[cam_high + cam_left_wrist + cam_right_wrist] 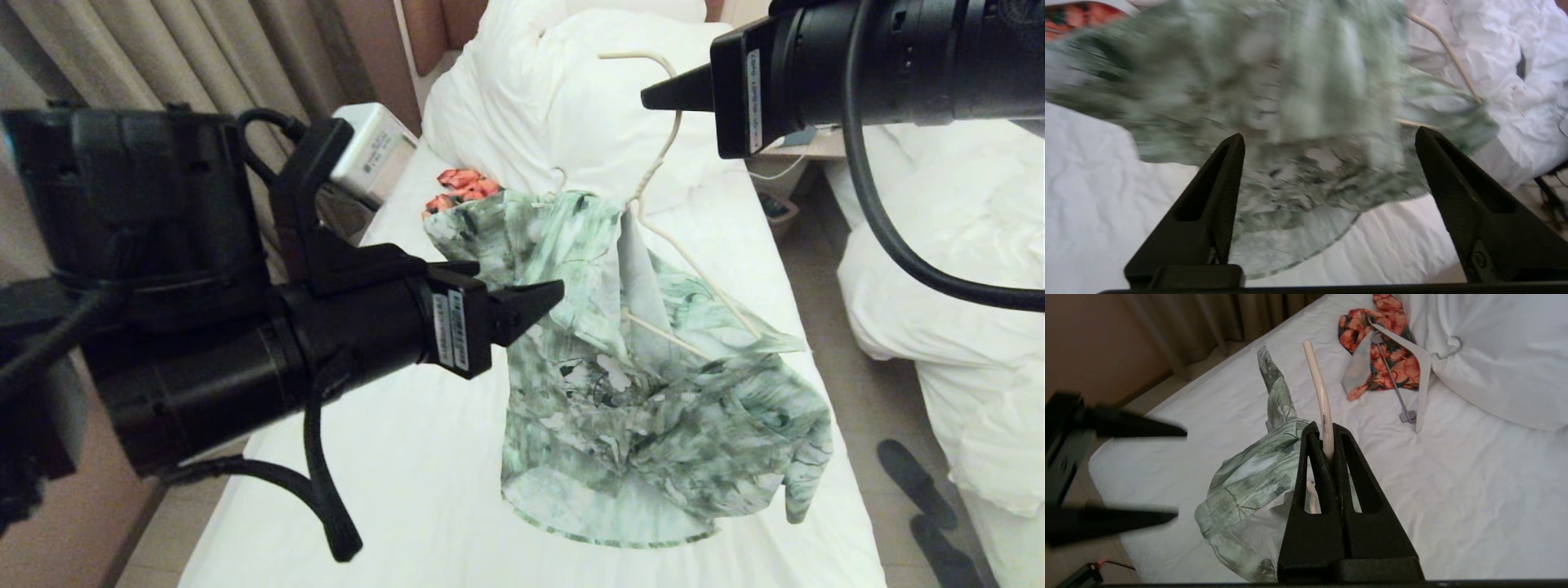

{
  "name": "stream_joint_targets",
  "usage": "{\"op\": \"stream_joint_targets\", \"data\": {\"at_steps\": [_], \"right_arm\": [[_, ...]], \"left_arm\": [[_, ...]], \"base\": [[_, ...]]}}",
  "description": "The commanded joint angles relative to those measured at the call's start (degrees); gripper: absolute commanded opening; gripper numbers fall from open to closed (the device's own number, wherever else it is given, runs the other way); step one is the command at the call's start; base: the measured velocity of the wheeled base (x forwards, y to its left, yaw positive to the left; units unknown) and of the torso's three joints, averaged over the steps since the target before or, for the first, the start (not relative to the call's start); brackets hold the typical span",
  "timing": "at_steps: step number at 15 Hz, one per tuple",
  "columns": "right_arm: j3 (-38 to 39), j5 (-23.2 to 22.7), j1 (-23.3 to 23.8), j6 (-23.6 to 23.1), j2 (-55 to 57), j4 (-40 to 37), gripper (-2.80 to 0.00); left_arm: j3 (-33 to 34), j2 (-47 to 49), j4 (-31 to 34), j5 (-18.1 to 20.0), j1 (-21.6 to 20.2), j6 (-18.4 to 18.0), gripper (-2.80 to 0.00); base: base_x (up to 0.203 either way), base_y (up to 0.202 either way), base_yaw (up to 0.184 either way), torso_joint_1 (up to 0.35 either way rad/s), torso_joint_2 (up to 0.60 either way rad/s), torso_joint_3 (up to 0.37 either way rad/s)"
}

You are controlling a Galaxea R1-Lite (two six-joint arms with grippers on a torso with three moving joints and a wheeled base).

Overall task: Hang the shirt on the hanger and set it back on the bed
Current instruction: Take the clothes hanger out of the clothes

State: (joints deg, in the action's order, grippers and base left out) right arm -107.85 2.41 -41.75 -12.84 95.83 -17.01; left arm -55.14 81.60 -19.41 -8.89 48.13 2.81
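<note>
The green floral shirt (645, 384) hangs bunched on the cream wire hanger (653, 175), above the bed (408, 457). The right claw (1327, 446) is clamped on the hanger's hook. The left claw (1327, 163) stands wide, beside the shirt and seemingly clear of it. Orange floral garment (1384, 355) and white clip hanger (1419, 371) lie near the duvet (555, 98).

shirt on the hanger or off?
Partly on. The shirt drapes from one arm of the hanger, bunched and lopsided; the other arm shows bare. Right gripper pinches the hanger; left gripper is open beside the shirt.
</note>
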Motion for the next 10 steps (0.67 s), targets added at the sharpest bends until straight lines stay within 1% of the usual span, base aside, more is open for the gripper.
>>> {"op": "stream_joint_targets", "data": {"at_steps": [1, 2, 3, 4, 5, 6, 7, 9, 10], "right_arm": [[0.3, -1.26, 0.24, -0.08, -0.29, -0.08, -2.8], [0.58, -3.27, 1.34, -0.15, -0.29, -0.12, -2.8], [0.91, -6.53, 2.72, -0.28, -0.29, -0.13, -2.8], [1.11, -10.14, 4.26, -0.63, -0.29, -0.27, -2.8], [1.26, -14.58, 6.08, -1.16, -0.29, -0.52, -2.8], [1.23, -19.2, 8.35, -1.51, -0.19, -0.83, -2.8], [0.93, -23.37, 10.59, -1.96, 0.06, -1.06, -2.8], [0.61, -35.35, 15.55, -2.76, 1.23, -1.42, -2.8], [0.75, -40.38, 17.67, -3.97, 2.03, -1.72, -2.8]], "left_arm": [[-1.19, -2.6, 0.81, 3.26, -3.89, 0.12, 0.0], [-1.42, -3.5, 2.17, 5.49, -5.64, 0.16, 0.0], [-2.29, -4.68, 4.79, 7.02, -7.88, 0.17, 0.0], [-3.71, -5.79, 8.06, 8.72, -10.57, 0.19, 0.0], [-5.33, -7.33, 12.08, 11.4, -13.46, 0.23, 0.0], [-6.59, -8.94, 15.59, 15.04, -15.96, 0.24, -2.8], [-7.78, -9.92, 17.97, 17.34, -17.8, 0.24, -2.8], [-10.12, -10.38, 23.61, 18.15, -19.78, 0.1, -2.8], [-10.93, -10.28, 25.75, 18.34, -20.43, -0.05, -2.8]], "base": [[0.0, 0.0, 0.0, 0.0, 0.0, 0.0], [0.0, 0.0, 0.0, 0.0, 0.0, 0.0], [0.0, 0.0, 0.0, 0.0, 0.0, 0.0], [0.0, 0.0, 0.0, 0.0, 0.0, 0.0], [0.0, 0.0, 0.0, 0.0, 0.0, 0.0], [0.0, 0.0, 0.0, 0.0, 0.0, 0.0], [0.0, 0.0, 0.0, 0.0, 0.0, 0.0], [0.0, 0.0, 0.0, 0.0, 0.0, 0.0], [0.0, 0.0, 0.0, 0.0, 0.0, 0.0]]}}
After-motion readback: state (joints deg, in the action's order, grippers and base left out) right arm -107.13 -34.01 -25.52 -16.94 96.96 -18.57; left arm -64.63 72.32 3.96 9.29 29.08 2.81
